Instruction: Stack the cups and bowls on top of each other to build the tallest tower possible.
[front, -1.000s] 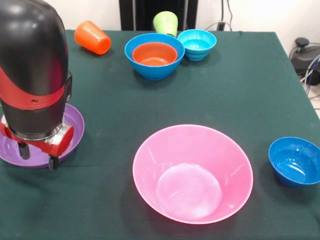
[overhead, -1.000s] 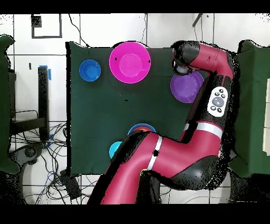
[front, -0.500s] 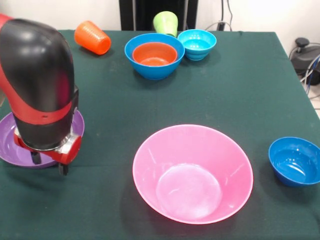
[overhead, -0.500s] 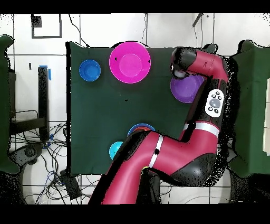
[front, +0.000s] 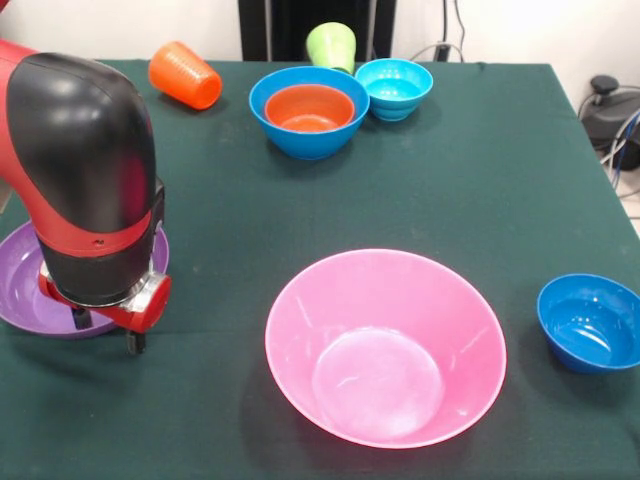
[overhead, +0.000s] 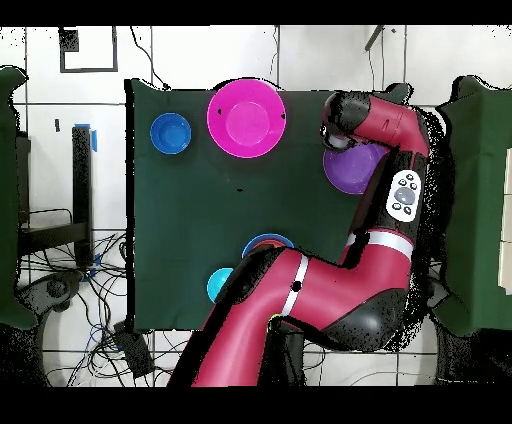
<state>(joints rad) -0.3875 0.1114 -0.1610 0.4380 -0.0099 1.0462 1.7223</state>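
**Robot gripper low at the edge of the purple bowl, tower not yet begun**

The gripper (front: 105, 328) hangs just above the tabletop (front: 450, 180) at the front view's left side, under the bulky red and black arm (front: 85, 170). Two short dark fingers (front: 133, 341) show below a red collar. They stand apart with nothing between them, so the gripper looks released and empty. One finger sits over the near right rim of the purple bowl (front: 20, 290); the other is just outside that rim, over the green cloth. Whether either finger touches the bowl cannot be told.

The purple bowl is shallow and wide, and most of it lies to the left of and behind the gripper. A rim pinch looks like the likely next move, judging from this straddle.

To the right, near the front edge, the huge pink bowl (front: 385, 345) sits upright and empty, well apart from the gripper. Further right is the small dark blue bowl (front: 590, 322). At the far side, the small orange bowl (front: 309, 108) is nested inside the medium blue bowl (front: 285, 135), with the cyan bowl (front: 394, 88) just beside them. The lime green cup (front: 331, 45) lies on its side behind, and the ribbed orange cup (front: 184, 75) lies tipped on its side at far left.

The overhead view confirms the gripper (overhead: 340, 135) at the purple bowl's edge, on the side nearest the pink bowl.
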